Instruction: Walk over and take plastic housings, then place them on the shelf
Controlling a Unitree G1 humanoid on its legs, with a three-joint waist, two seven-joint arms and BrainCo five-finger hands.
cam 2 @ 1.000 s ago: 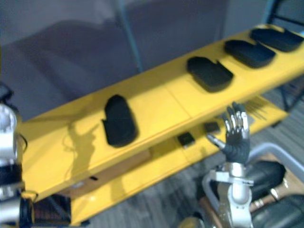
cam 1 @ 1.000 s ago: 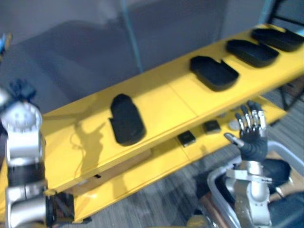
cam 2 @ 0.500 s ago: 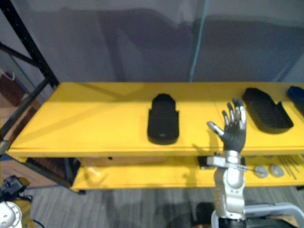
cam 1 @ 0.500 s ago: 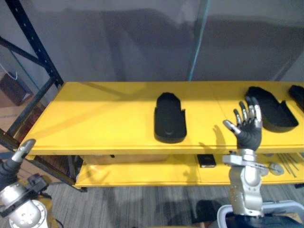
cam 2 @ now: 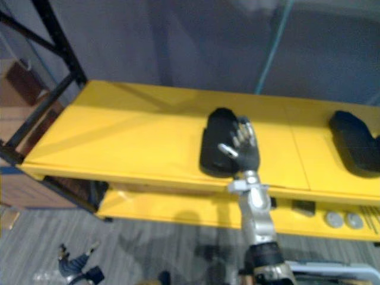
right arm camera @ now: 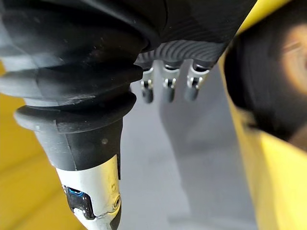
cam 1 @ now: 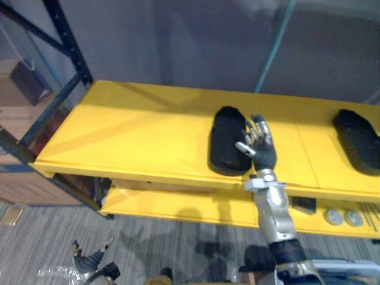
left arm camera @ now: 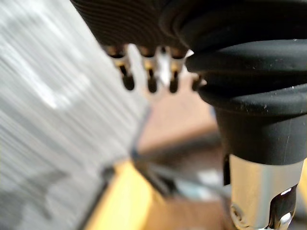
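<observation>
Centre frame: the right robot hand (cam 1: 261, 147), fingers spread and empty, is passing just in front of the black plastic housing (cam 1: 225, 139) lying on the yellow shelf (cam 1: 130, 127). Not the taking step; the hand is sweeping on to the left past it, still open. The left robot hand (cam 1: 89, 261) is hanging relaxed, lower left.

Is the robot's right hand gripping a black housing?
No, the right hand is open, fingers straight, while the housing lies flat on the shelf.

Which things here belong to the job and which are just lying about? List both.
Job: middle black housing, right black housing, yellow top shelf, open right hand.
Lying about: black block, two silver discs on the lower shelf; left hand.
</observation>
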